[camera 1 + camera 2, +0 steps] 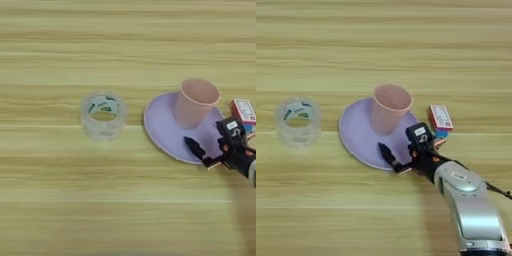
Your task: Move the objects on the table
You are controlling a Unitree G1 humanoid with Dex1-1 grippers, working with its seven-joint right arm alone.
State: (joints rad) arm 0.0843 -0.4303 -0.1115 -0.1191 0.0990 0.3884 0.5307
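A pale pink cup (388,107) stands upright on the far right part of a lilac plate (358,135), which lies on the wooden table (381,50). Just right of the plate lies a small red-and-white box (440,117) with a blue edge. My right gripper (402,143) hovers over the plate's near right rim, just in front of the cup. It is open: one black finger (387,152) lies low over the plate, the other rises nearer the box. Nothing is between them. The silver forearm (471,205) comes in from the bottom right.
A clear roll of tape (103,115) with a green-and-white label inside stands to the left of the plate, a short gap away. Bare wood stretches along the far side and the near left.
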